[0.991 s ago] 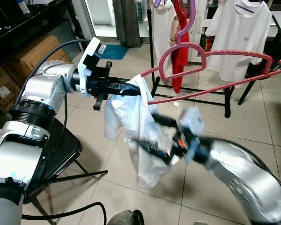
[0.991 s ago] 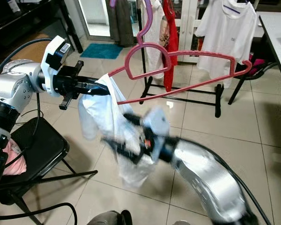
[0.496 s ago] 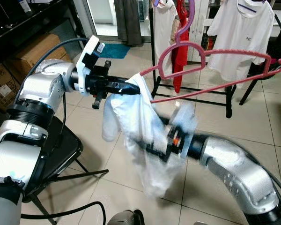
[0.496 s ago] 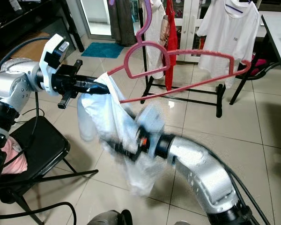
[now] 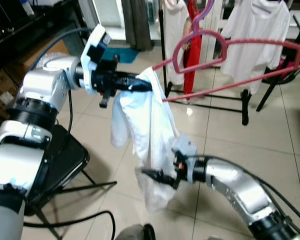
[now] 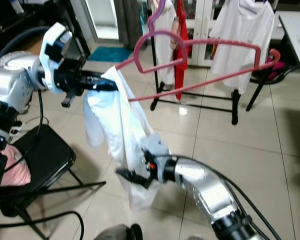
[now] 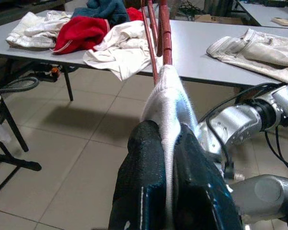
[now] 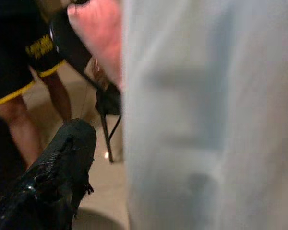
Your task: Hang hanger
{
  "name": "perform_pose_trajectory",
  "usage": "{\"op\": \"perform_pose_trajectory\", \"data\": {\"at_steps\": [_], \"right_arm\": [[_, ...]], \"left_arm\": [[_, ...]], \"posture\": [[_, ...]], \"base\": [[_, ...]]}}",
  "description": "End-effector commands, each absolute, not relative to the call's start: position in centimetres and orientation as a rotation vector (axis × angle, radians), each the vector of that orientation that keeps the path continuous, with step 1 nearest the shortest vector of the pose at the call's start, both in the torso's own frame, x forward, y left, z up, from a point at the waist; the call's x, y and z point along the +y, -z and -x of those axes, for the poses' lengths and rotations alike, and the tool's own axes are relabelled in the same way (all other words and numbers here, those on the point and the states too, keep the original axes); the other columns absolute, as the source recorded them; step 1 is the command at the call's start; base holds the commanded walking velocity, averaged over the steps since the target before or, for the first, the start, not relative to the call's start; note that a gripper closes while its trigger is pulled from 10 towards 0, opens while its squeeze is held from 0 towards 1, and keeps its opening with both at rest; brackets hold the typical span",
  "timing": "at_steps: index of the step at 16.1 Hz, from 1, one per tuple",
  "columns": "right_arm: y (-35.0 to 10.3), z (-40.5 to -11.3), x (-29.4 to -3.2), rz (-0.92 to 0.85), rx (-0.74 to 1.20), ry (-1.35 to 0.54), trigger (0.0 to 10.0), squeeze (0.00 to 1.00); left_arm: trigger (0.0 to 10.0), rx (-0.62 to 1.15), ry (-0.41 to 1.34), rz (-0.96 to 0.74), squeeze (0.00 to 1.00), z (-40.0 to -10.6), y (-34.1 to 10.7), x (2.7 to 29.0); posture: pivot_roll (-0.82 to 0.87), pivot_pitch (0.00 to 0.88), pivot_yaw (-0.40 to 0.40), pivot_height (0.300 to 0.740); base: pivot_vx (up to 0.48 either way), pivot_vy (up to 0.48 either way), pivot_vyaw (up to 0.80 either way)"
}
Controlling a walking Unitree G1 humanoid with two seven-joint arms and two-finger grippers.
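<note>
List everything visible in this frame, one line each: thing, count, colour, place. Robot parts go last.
Hanger: one, red, held up at its end by the left gripper, hook pointing up.
White garment: one, draped over the hanger's end, hanging down between the arms.
Clothes rack: one, black, behind the hanger, carrying white and red clothes.
Folding chair: one, black, on the robot's left.
Cardboard boxes: brown, count unclear, under the dark shelf on the far left.
Mat: one, teal, on the tiled floor by the doorway.
Table: grey, with piled clothes, in the left wrist view.
Left gripper: shut on the garment-covered hanger end.
Right gripper: low, at the garment's lower part.
</note>
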State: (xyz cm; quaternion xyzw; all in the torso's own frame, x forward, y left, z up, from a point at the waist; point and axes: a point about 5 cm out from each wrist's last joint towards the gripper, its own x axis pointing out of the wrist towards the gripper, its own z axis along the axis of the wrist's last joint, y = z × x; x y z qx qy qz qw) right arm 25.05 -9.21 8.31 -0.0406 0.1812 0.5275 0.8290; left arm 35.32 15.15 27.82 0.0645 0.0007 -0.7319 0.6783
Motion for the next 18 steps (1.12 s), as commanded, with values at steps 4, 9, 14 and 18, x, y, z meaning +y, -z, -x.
{"op": "perform_pose_trajectory", "data": {"at_steps": [4, 9, 14, 18], "right_arm": [[-7.2, -24.3, -10.5, 0.078, 0.415, -1.133, 4.3, 0.00], [-6.3, -23.7, -12.3, 0.084, 0.440, -1.120, 3.4, 0.00], [-5.8, -23.0, -15.2, 0.122, 0.473, -1.060, 2.5, 0.00], [-6.3, -23.2, -16.6, 0.132, 0.456, -1.024, 0.1, 0.00]], "left_arm": [[0.0, -0.042, 1.614, -0.187, 0.00, -35.3, -29.5, 16.2], [0.0, -0.021, 1.595, -0.204, 0.00, -35.5, -29.1, 16.5], [0.0, 0.015, 1.585, -0.233, 0.00, -35.4, -28.4, 17.0], [0.0, 0.040, 1.582, -0.249, 0.00, -35.3, -27.9, 17.2]], "posture": [[-0.06, 0.051, 0.210, 0.740], [-0.07, 0.049, 0.208, 0.740], [-0.07, 0.046, 0.206, 0.740], [-0.07, 0.044, 0.205, 0.740]], "base": [[0.000, 0.000, 0.00], [0.000, 0.000, 0.00], [0.000, 0.000, 0.00], [0.000, 0.000, 0.00]]}}
